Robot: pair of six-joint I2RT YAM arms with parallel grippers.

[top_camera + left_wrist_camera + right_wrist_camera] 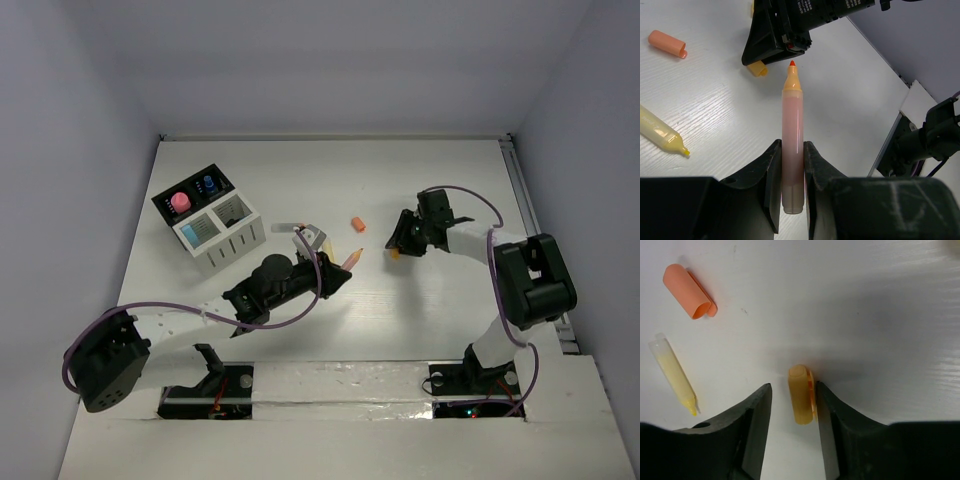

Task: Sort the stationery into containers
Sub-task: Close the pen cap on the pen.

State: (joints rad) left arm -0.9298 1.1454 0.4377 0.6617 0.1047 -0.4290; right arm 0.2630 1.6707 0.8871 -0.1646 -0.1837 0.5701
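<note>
White wood-grain table (300, 170) bearing the four-compartment organizer block (210, 222) at rear left, an orange cap (357, 224), an uncapped yellow marker (674, 374) near it, and an amber cap (801, 394) lying apart.

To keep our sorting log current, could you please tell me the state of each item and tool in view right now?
Left tool: shut on the orange marker.
Orange marker: uncapped, gripped at its rear.
Right tool: open, astride the yellow-orange cap.
Yellow-orange cap: off, lying loose.
Orange cap: off, lying loose.
Yellow highlighter: uncapped, lying loose.
Organizer: upright, partly filled.
</note>
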